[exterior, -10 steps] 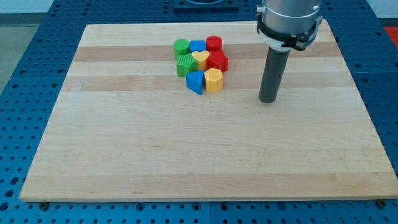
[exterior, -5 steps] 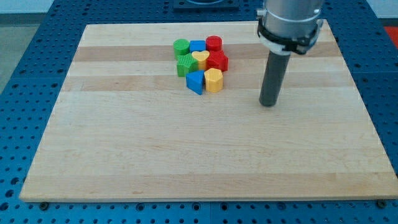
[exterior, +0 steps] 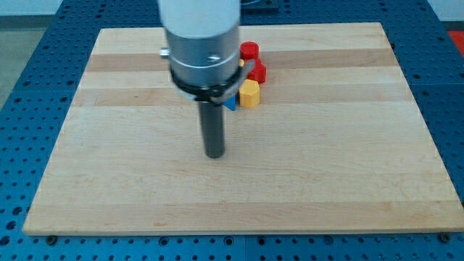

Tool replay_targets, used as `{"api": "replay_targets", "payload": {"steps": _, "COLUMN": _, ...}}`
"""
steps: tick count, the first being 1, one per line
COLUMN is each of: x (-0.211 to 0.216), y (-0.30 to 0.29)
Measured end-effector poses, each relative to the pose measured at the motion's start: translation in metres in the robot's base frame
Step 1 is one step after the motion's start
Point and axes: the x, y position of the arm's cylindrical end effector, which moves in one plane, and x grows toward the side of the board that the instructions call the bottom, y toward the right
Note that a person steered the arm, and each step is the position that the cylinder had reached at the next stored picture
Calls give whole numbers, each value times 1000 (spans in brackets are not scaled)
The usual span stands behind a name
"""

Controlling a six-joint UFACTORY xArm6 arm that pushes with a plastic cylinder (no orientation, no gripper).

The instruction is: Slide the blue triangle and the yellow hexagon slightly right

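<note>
My tip (exterior: 214, 154) rested on the wooden board (exterior: 326, 167), nearer than the block cluster, touching none. The arm hid most of the blue triangle block (exterior: 231, 104); the yellow hexagon block (exterior: 249, 93) sat just right of it.

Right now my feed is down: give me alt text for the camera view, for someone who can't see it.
My tip rests on the wooden board, below and left of a block cluster that the arm mostly hides. Showing at the arm's right edge: a yellow hexagon, a sliver of the blue triangle, and two red blocks above them.
</note>
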Motion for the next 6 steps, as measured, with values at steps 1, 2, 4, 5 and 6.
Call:
{"api": "replay_targets", "payload": {"steps": 1, "x": -11, "y": -39}}
{"api": "replay_targets", "payload": {"steps": 2, "x": -40, "y": -39}}
{"api": "replay_targets", "payload": {"steps": 4, "x": -95, "y": -29}}
{"api": "replay_targets", "payload": {"steps": 5, "x": -107, "y": 6}}
{"api": "replay_targets", "payload": {"steps": 6, "x": -107, "y": 24}}
